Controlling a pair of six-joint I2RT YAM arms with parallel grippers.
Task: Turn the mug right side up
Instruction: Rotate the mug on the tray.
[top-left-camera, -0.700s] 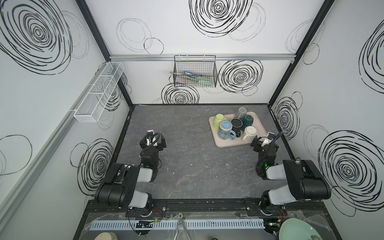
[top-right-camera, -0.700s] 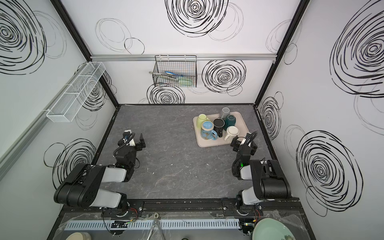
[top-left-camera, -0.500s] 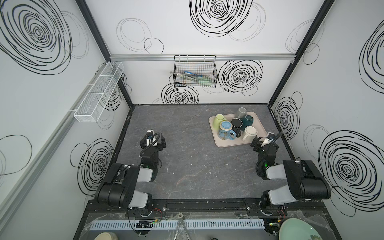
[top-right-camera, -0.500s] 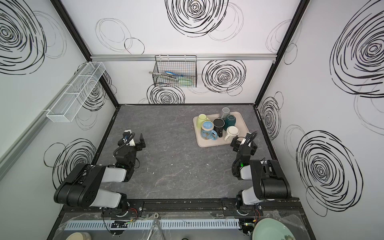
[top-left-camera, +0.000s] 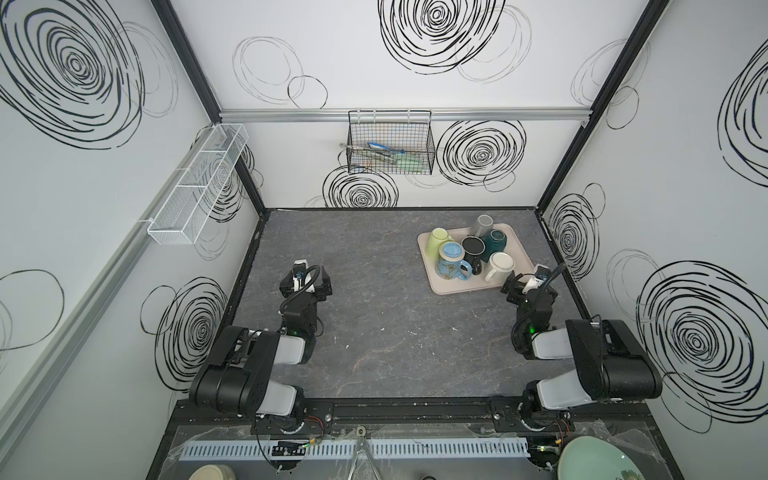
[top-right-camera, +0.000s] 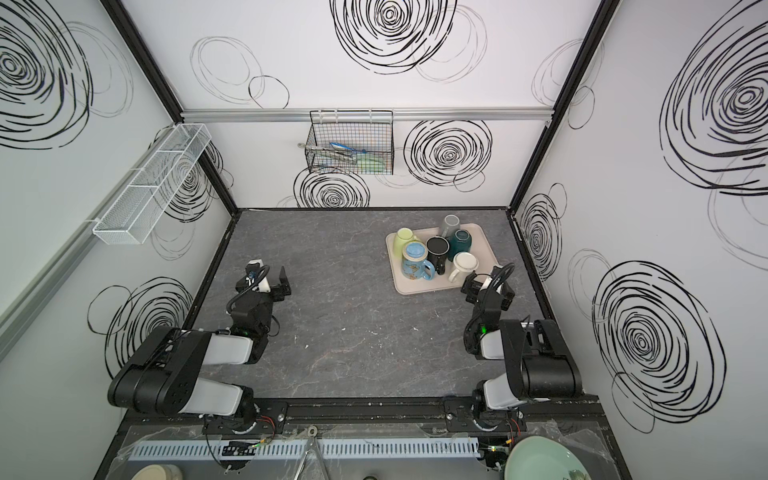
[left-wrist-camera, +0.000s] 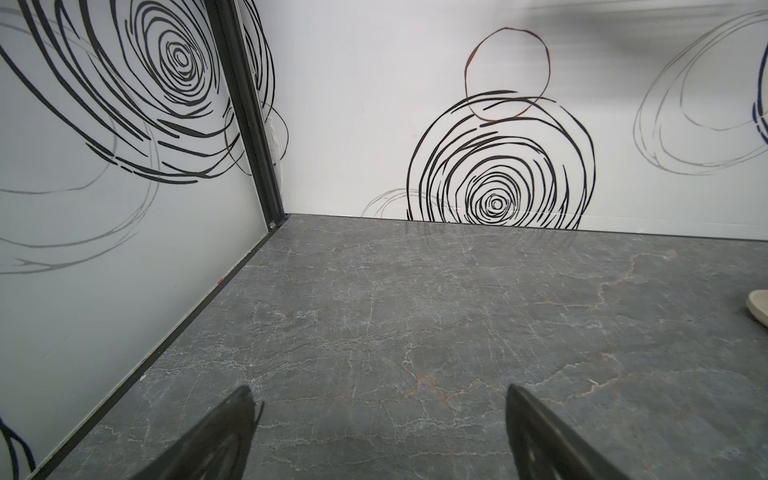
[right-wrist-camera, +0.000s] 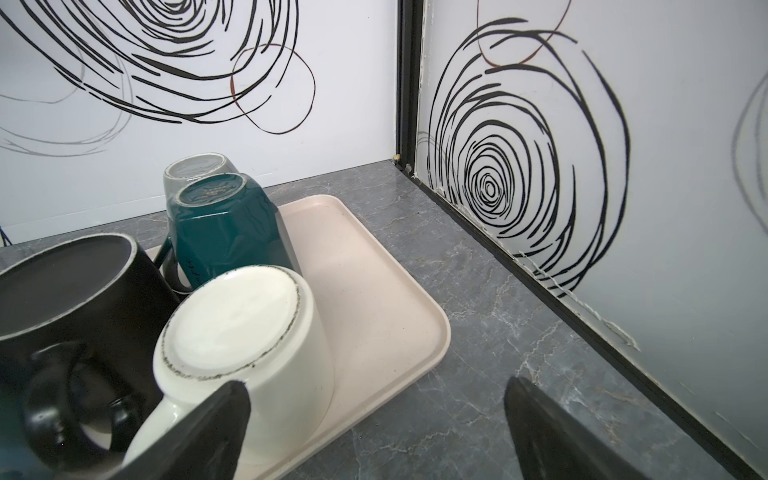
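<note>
moved: nothing | both jaws spread, empty | white mug handle half hidden by jaw

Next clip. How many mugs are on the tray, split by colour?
green mug: 1
blue mug: 1
black mug: 1
teal mug: 1
grey mug: 1
white mug: 1
Total: 6 mugs, all on the tray.

left arm and right arm: black joints, pale grey covers, looped black cables, green lights.
</note>
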